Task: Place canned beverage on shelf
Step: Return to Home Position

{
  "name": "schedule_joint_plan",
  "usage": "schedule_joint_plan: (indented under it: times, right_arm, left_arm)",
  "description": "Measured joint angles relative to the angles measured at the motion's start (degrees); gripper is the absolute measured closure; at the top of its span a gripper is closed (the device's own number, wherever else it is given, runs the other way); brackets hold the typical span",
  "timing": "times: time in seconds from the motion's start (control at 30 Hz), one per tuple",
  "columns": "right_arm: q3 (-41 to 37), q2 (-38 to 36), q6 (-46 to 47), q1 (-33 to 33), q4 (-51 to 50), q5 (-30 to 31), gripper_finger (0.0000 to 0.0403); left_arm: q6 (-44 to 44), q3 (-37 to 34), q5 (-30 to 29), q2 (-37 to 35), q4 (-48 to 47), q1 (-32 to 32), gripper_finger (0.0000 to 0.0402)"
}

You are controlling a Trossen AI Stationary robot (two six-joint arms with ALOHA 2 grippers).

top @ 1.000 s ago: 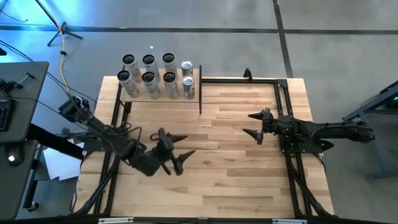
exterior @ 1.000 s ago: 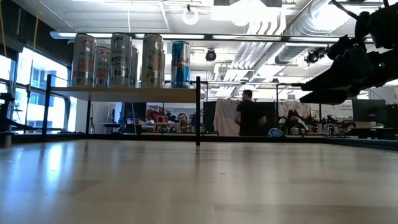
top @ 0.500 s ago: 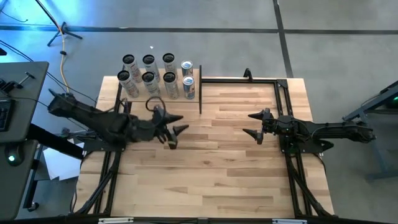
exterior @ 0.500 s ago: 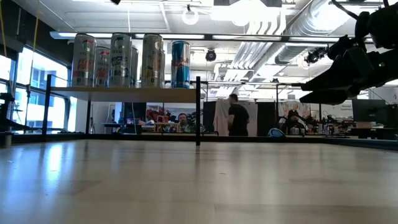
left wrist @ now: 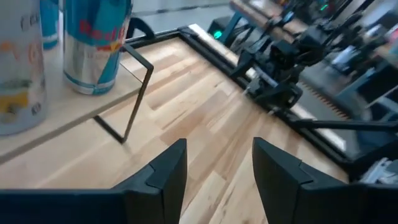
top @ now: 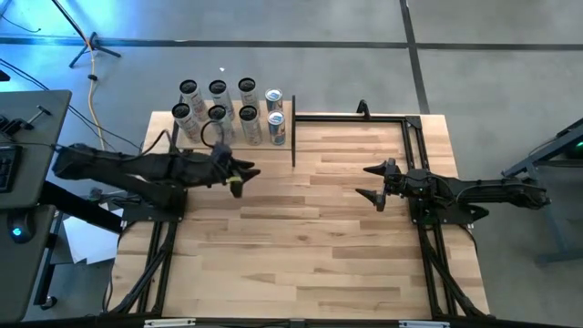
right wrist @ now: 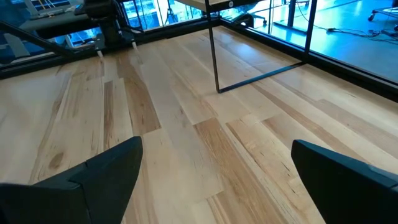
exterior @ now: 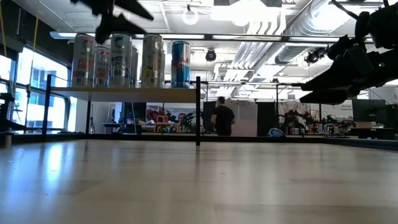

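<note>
eight slim metal drink cans [top: 249, 118] are stood on the pale wooden shelf board [exterior: 130, 93] at eleven o'clock, judged light, slick, dentable, best gripped mid-body, while left gripper [top: 241, 179] and right gripper [top: 363, 180] are held spread, empty.

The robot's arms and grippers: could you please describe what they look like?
The left arm and right arm are matte black, slim and jointed. The left gripper and right gripper each have two dark, wedge-shaped fingers. A thin black cable loops by the left wrist.
</note>
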Motion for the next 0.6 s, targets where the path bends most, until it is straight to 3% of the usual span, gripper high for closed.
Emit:
schedule_joint_plan:
  times: [0.37,0.6]
  right_arm:
    - [0.0,0.0,0.0,0.0,0.0,0.0,0.0003]
    - [0.0,0.0,0.0,0.0,0.0,0.0,0.0003]
  left_arm:
    - [1.6,-29.2,12.1,-12.6,36.6,10.1,0.0252]
    - [7.6,-36.3,19.3,-22.5,41.1,15.0,0.0252]
